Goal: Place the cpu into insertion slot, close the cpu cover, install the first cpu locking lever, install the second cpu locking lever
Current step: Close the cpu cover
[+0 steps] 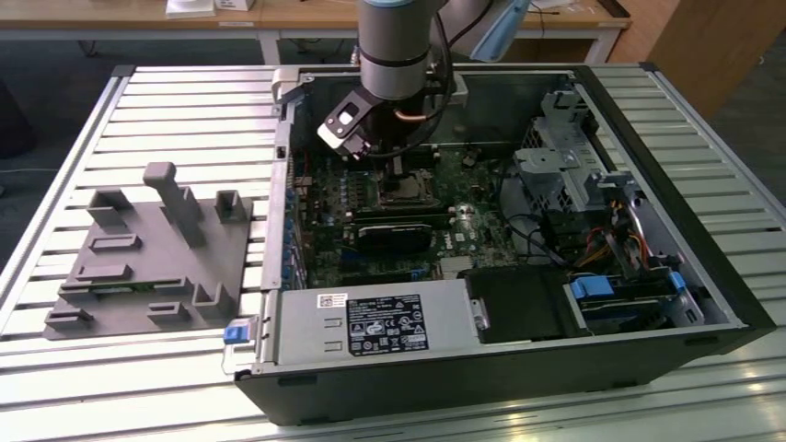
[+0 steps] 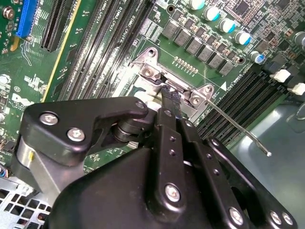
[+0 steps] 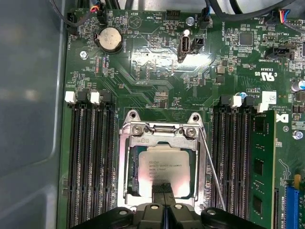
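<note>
Soft, even light brightens the slatted counter [image 1: 184,101] in the exterior view, while the inside of the computer case [image 1: 491,387] sits dimmer and shadowed. In the first wrist view, white glare washes across the motherboard [image 3: 157,57], and the cpu [image 3: 162,164] gleams palely.

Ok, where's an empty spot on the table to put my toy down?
Free: bare slats of the table beyond the grey fixture, and more in front of it. Crowded: inside the computer case, where the tool hangs over the cpu and cables bunch along one side.
</note>
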`<state>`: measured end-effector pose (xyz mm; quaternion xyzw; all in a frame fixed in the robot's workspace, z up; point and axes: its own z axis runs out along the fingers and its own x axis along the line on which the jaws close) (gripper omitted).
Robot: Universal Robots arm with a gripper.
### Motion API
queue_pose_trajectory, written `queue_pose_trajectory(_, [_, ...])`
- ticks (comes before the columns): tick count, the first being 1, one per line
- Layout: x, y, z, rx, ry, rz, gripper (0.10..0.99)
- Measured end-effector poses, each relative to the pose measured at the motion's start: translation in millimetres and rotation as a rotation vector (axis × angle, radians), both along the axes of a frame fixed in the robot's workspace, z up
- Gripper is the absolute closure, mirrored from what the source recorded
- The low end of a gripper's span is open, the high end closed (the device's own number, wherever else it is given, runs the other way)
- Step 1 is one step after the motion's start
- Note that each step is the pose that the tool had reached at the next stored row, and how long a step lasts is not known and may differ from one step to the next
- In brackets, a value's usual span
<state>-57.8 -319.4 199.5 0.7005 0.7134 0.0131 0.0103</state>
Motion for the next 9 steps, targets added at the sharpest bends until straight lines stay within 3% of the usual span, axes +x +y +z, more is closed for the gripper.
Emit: queue_pose_trajectory(9, [3.6, 1.1, -1.1, 0.0, -0.0001, 0.0, 0.98])
